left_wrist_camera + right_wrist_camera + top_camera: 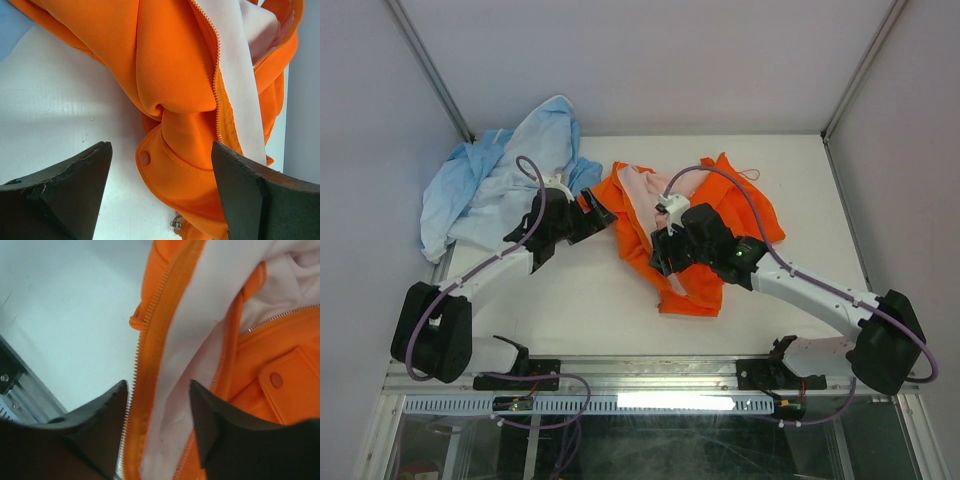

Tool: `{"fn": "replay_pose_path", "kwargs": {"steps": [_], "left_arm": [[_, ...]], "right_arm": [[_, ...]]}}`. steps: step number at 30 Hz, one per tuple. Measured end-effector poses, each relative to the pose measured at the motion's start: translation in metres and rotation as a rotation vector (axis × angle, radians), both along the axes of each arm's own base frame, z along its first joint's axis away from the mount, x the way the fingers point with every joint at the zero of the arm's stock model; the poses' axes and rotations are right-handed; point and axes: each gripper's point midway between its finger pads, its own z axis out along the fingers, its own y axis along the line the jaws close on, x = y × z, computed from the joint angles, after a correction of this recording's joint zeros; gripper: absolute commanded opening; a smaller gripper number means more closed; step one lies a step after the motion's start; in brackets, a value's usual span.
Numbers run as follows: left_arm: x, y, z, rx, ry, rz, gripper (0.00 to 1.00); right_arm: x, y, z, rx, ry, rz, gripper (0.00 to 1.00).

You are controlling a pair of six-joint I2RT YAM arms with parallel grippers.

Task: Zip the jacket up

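The orange jacket [745,215] lies crumpled and unzipped at the table's middle, its pale pink lining [642,195] showing. My left gripper [603,213] is open at the jacket's left edge. In the left wrist view its gripper [160,146] straddles an orange flap with a snap button [144,158], and the zipper teeth [217,90] run just beyond. My right gripper [661,262] hangs over the jacket's front edge. In the right wrist view the gripper [158,385] is half open and closing, its fingers on either side of the flat zipper strip [145,355] and the lining [175,390].
A light blue garment [495,190] is heaped at the back left, just behind my left arm. Bare white table [580,300] lies between the arms. A metal rail [10,385] runs along the near edge. Grey walls close in the back and sides.
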Motion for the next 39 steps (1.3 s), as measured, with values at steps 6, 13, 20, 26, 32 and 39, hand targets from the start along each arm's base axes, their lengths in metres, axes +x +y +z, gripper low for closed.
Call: {"fn": "replay_pose_path", "kwargs": {"steps": [6, 13, 20, 26, 32, 39], "left_arm": [[0.011, -0.001, -0.011, -0.051, 0.036, 0.017, 0.83], [0.016, -0.002, -0.009, -0.069, 0.033, 0.029, 0.83], [0.042, 0.000, -0.007, -0.066, 0.030, 0.063, 0.81], [0.060, -0.006, -0.042, -0.041, 0.111, 0.076, 0.66], [0.087, -0.018, -0.059, -0.016, 0.158, 0.054, 0.11], [0.143, -0.021, 0.048, 0.116, -0.048, 0.023, 0.00]], "right_arm": [[0.012, -0.023, -0.006, -0.053, -0.004, -0.097, 0.00], [0.018, -0.063, -0.018, -0.055, 0.030, -0.226, 0.00], [-0.001, -0.091, -0.055, -0.067, 0.136, -0.303, 0.00], [-0.013, -0.095, -0.056, -0.039, 0.147, -0.301, 0.00], [-0.013, -0.095, -0.044, -0.001, 0.116, -0.301, 0.00], [-0.018, -0.087, -0.026, 0.068, 0.104, -0.259, 0.00]]}}
